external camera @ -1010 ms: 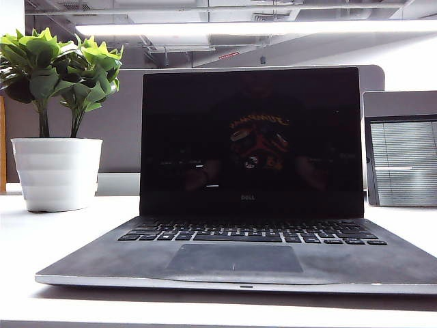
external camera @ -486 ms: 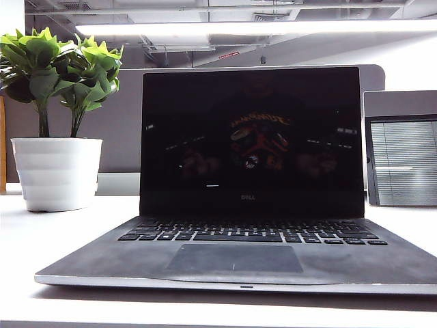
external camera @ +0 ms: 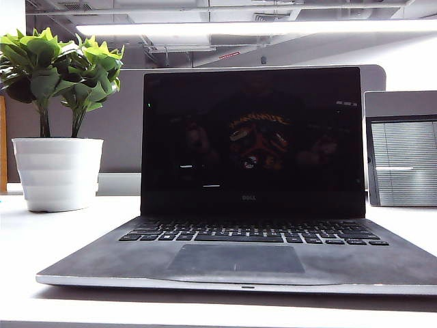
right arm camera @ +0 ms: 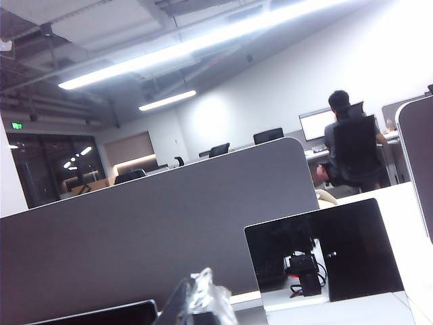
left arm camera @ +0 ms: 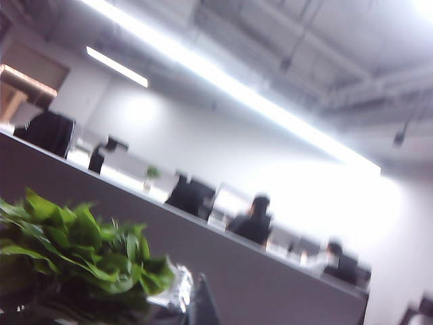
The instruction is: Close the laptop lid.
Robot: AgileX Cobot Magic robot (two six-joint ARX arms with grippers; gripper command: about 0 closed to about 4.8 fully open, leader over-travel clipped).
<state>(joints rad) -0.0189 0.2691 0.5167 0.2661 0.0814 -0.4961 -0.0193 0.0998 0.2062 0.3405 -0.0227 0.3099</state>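
Note:
The silver Dell laptop [external camera: 239, 263] sits open on the white table, facing the exterior camera. Its laptop lid [external camera: 251, 140] stands upright with the glossy black screen showing. Neither gripper appears in the exterior view. In the left wrist view only a dark fingertip with shiny tape of my left gripper [left arm camera: 193, 305] shows, beside green leaves. The right wrist view shows just a taped tip of my right gripper [right arm camera: 199, 301], next to a dark panel edge [right arm camera: 95, 315]. Both sets of jaws are cut off by the frame.
A green plant in a white pot [external camera: 57, 171] stands left of the laptop. A grey-framed screen showing blinds [external camera: 401, 160] stands at the right. A dark-grey desk divider [external camera: 123, 123] runs behind them. The table's front edge [external camera: 205, 314] is close to the camera.
Faint reflections in the black screen have shifted about. The lid stands at the same upright angle.

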